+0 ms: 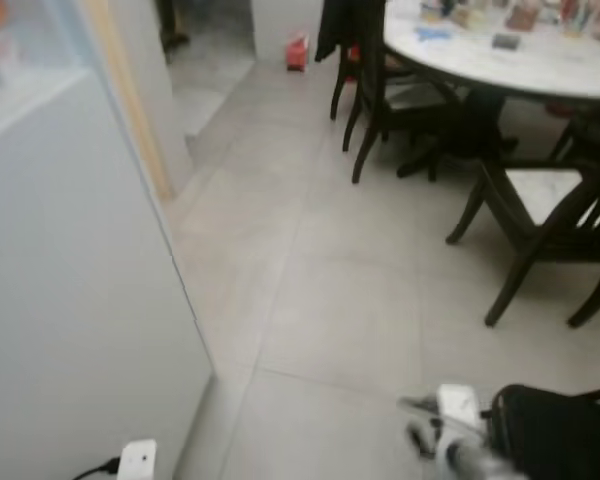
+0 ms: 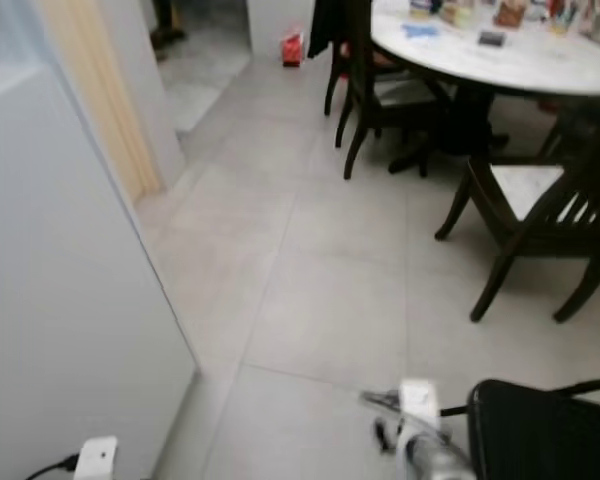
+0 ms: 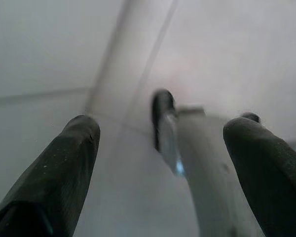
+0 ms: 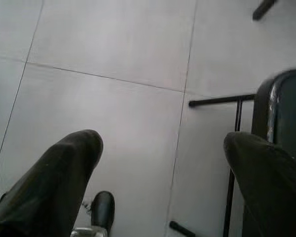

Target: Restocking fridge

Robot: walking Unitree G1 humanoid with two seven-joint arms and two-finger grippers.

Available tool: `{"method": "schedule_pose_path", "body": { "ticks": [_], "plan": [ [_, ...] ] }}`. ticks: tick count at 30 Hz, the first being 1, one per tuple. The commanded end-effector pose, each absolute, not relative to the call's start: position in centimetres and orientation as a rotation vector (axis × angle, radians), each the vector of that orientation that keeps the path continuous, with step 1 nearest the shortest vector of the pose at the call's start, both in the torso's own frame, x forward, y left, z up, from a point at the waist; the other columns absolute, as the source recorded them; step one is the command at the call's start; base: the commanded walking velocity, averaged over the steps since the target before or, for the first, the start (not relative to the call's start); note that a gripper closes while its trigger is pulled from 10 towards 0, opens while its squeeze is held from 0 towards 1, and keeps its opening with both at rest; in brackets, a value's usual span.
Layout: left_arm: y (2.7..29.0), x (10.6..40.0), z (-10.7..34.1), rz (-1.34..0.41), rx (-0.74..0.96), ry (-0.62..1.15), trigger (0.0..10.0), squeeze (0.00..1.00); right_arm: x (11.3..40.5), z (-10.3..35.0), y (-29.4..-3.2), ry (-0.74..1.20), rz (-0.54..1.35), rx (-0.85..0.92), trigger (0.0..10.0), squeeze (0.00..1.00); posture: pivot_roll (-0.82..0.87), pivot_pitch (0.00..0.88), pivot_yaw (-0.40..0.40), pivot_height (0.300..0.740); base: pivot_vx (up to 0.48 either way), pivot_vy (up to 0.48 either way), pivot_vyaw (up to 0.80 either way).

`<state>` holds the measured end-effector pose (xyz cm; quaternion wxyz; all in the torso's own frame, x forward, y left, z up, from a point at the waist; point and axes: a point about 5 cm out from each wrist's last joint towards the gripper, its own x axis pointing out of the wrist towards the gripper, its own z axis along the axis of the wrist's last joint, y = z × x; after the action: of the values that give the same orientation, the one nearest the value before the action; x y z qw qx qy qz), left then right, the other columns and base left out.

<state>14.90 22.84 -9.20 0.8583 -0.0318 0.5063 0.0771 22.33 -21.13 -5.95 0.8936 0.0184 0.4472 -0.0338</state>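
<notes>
Fridge [image 1: 70, 300] is at the robot's left, white side panel facing the camera. Left gripper [image 3: 160, 143] fingers spread wide, nothing held, hanging over tile floor [image 1: 340, 300]. Right gripper [image 4: 163, 163] likewise wide open and empty, beside a black chair [image 4: 281, 123]. Round table [image 1: 540, 60] with dark chairs [image 1: 550, 220] far right.
</notes>
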Motion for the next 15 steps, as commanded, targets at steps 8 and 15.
{"method": "schedule_pose_path", "body": {
  "ticks": [8, 15],
  "plan": [
    [22.96, 15.15, -9.08, 0.172, -0.082, 1.051, 10.0, 0.00, 20.52, -7.22, -20.22, 1.013, -0.065, 0.079, 10.0, 0.00, 0.04, 0.000, -0.080, 0.740, 0.000, 0.000, 0.00],
    [23.15, 15.30, -8.94, 0.180, -0.079, 1.028, 10.0, 0.00, 20.60, -7.18, -20.29, 1.001, -0.097, 0.053, 10.0, 0.00, 0.04, 0.000, -0.066, 0.740, 0.000, 0.000, 0.00]
  ]
}}
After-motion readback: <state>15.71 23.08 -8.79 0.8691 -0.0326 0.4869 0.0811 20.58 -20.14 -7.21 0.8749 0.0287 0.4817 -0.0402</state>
